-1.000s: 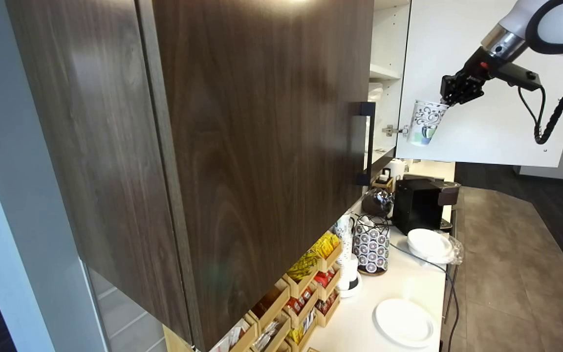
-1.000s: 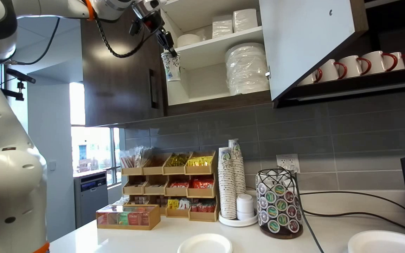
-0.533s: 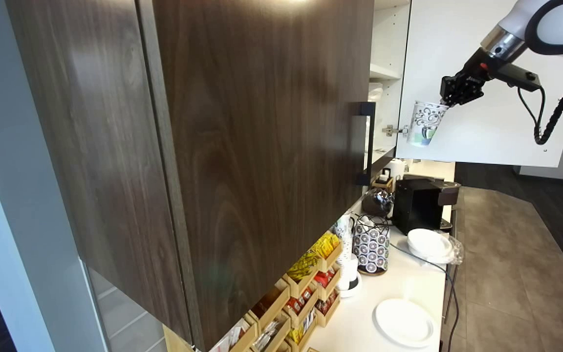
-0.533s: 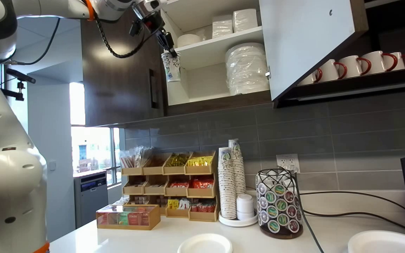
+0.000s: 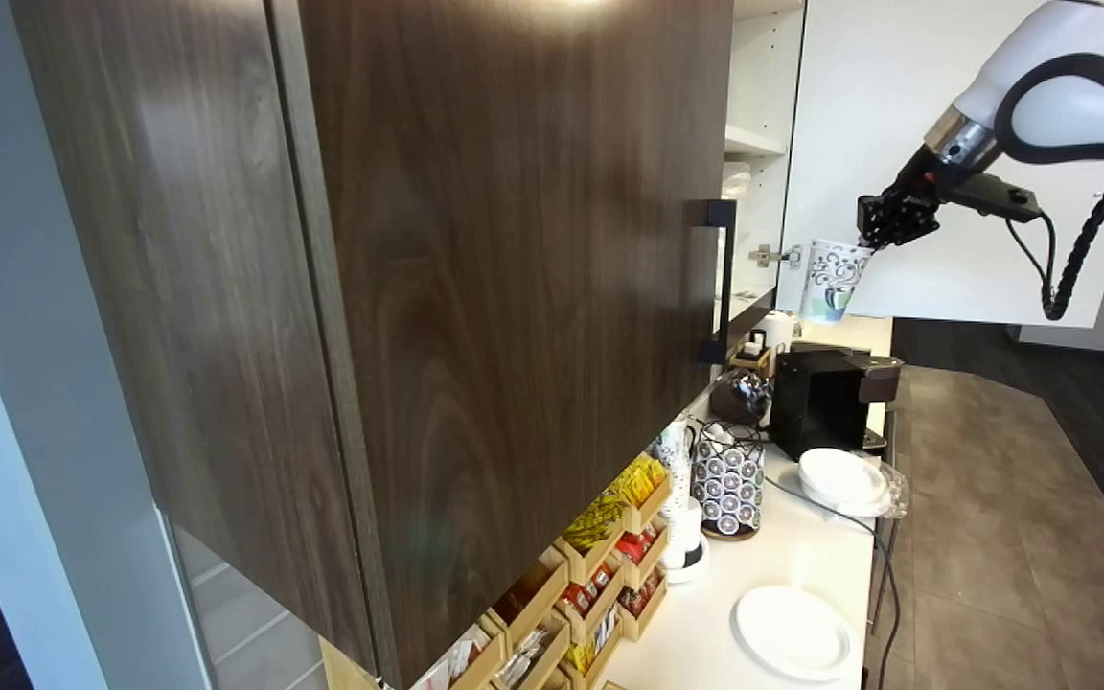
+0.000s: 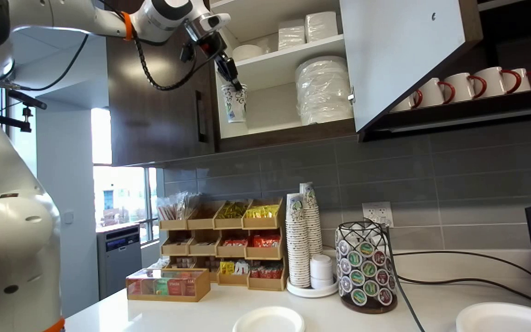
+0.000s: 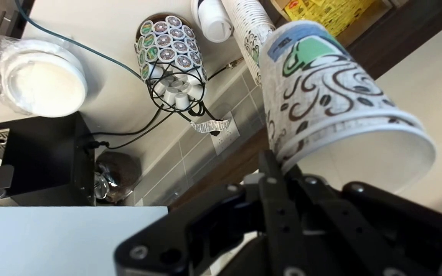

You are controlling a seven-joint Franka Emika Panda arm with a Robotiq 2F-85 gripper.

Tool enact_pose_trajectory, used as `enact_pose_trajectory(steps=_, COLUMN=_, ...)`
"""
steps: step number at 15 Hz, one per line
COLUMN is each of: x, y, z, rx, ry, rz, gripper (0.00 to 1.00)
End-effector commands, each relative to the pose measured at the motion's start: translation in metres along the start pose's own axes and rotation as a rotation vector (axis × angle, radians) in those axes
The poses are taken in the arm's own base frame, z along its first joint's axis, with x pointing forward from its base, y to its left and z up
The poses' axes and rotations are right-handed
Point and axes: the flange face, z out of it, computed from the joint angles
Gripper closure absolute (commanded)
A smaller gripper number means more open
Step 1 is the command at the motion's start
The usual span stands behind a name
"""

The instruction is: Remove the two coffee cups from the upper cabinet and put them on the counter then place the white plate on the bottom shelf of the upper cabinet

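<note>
My gripper [image 7: 284, 165] is shut on the rim of two nested patterned coffee cups [image 7: 320, 84]; two rims show in the wrist view. The cups hang slightly tilted in both exterior views [image 5: 832, 280] [image 6: 234, 103], with the gripper [image 6: 238, 86] above them. They are outside the open upper cabinet [image 6: 270, 106], before its left part and high above the counter [image 6: 228, 304]. The cabinet's bottom shelf [image 5: 751, 299] shows only as a sliver. The white plate [image 5: 794, 632] lies on the counter and also shows cut off in an exterior view [image 6: 269, 323].
A wrapped plate stack [image 6: 323, 90] stands inside the cabinet at right. The white door [image 6: 399, 50] hangs open. Below are the snack rack [image 6: 228, 249], paper-cup stacks [image 6: 298, 240], pod carousel [image 6: 367, 272], coffee machine [image 5: 825, 398] and another plate stack [image 5: 844, 484].
My gripper, still holding the cups, has moved down and a little sideways along the cabinet front in the last half second. Before that it held still. The plate has not moved.
</note>
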Motion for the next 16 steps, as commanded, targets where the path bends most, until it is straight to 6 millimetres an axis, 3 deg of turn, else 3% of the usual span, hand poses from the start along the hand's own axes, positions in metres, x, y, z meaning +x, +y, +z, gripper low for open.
enact_pose_trajectory(steps=1, x=-0.024, y=0.029, z=0.04, rx=0.012, ry=0.03, rz=0.011, gripper=0.99)
enact_pose_trajectory(steps=6, x=-0.048, y=0.066, z=0.112, rx=-0.004, ry=0.032, rz=0.045, gripper=0.99)
enact_pose_trajectory(steps=10, x=-0.056, y=0.087, z=0.158, rx=-0.029, ry=0.035, rz=0.075, gripper=0.99)
enact_pose_trajectory(steps=16, x=-0.085, y=0.142, z=0.232, rx=-0.096, ry=-0.033, rz=0.154, gripper=0.99)
